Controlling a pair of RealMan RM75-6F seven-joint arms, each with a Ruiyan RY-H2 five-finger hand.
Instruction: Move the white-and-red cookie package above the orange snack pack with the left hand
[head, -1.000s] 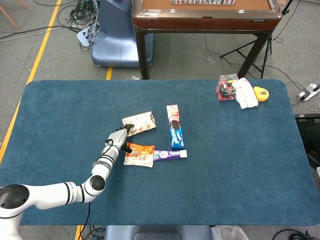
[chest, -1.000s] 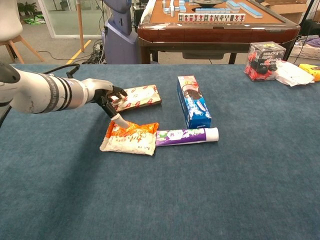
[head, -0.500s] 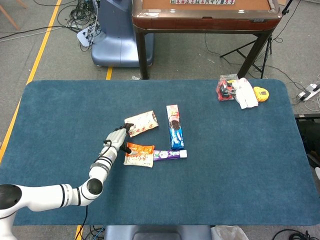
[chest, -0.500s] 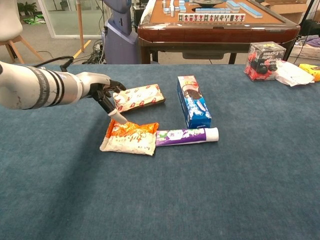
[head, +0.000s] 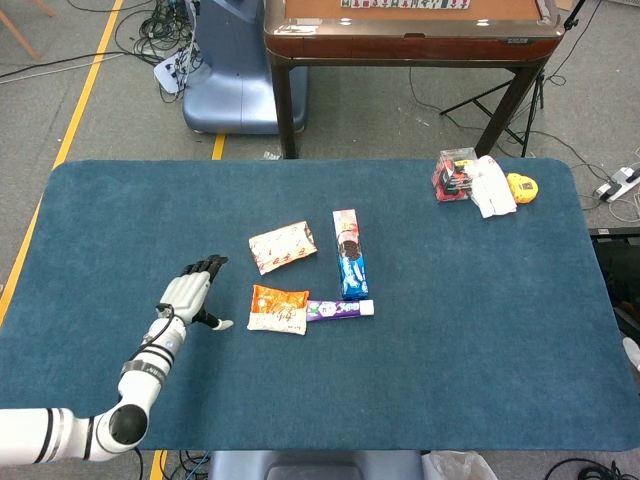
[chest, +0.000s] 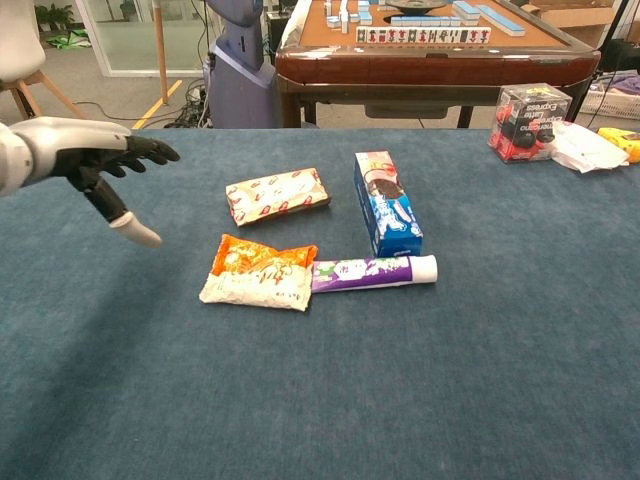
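Note:
The white-and-red cookie package (head: 282, 247) (chest: 277, 195) lies flat on the blue table, just beyond the orange snack pack (head: 279, 308) (chest: 260, 272) and apart from it. My left hand (head: 190, 297) (chest: 98, 165) hovers well to the left of both packs with its fingers spread and nothing in it. The right hand shows in neither view.
A blue cookie box (head: 348, 254) (chest: 386, 203) lies right of the package and a purple tube (head: 340, 310) (chest: 372, 271) touches the snack pack's right end. A clear box (head: 455, 175) (chest: 528, 121), white wrapper and yellow item sit at the far right corner.
My left hand let go of the cookie package and drew back to the left, opening its fingers. The package shifted slightly to the right beforehand.

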